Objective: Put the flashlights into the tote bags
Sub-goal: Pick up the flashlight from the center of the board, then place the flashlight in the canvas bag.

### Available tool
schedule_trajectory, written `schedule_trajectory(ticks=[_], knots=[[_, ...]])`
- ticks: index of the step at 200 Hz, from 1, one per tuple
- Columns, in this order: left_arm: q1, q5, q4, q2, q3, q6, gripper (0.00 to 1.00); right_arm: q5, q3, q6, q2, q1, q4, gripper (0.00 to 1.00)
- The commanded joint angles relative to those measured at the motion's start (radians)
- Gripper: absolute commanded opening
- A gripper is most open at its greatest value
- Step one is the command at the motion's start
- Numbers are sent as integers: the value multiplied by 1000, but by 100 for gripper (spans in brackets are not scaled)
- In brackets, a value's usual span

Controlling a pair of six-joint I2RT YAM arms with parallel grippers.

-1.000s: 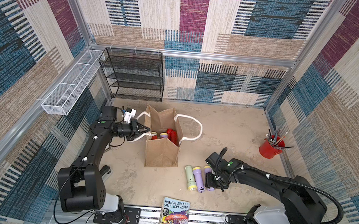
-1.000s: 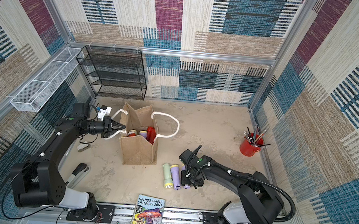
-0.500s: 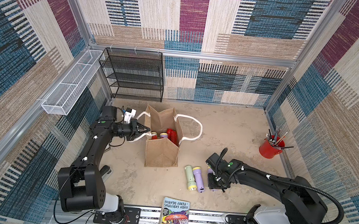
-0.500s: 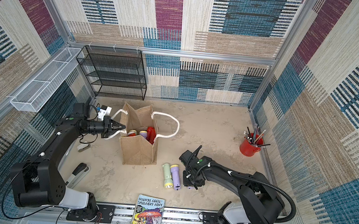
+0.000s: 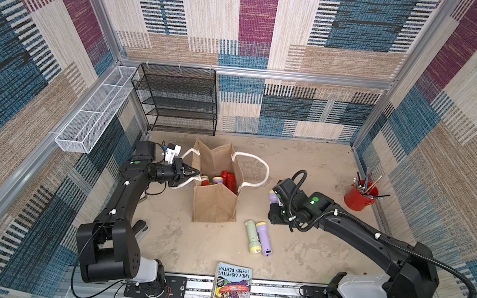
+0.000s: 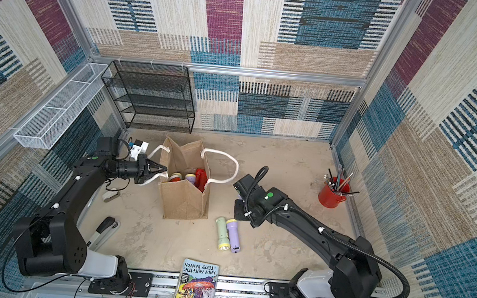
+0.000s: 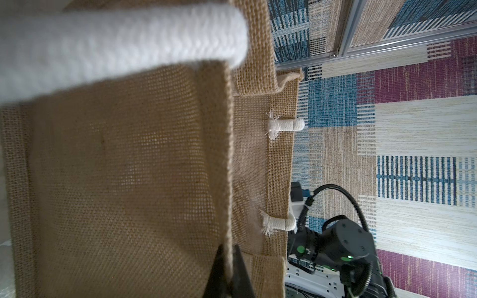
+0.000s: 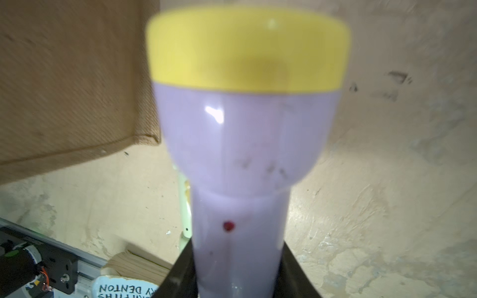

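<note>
you have at least three flashlights (image 5: 217,180) showing inside the tote bag (image 5: 214,204), left of centre. your left gripper (image 7: 227,260) is pinched tight on its left rim. your right gripper (image 8: 237,260) clamps the held lilac flashlight (image 8: 242,129) just right of the bag. two lie on the table (image 5: 305,162), nearer: one pale green flashlight (image 5: 252,233), one loose lilac flashlight (image 5: 264,238).

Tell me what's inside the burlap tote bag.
The tote bag holds red flashlights and a lilac flashlight, heads up; its front wall hides anything deeper.
</note>
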Motion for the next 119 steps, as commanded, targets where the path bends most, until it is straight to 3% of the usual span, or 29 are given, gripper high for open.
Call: schedule_trajectory(ticks=[1, 25, 52, 119], knots=[[1, 26, 15, -6, 3, -4, 0, 132, 136, -29, 13, -3, -73, 38], [0, 25, 17, -13, 3, -5, 0, 204, 334, -78, 65, -3, -103, 38], [1, 33, 19, -18, 3, -3, 0, 194, 577, -181, 195, -3, -83, 38], [1, 38, 19, -17, -3, 2, 0, -86, 1090, -311, 567, 52, 26, 37]])
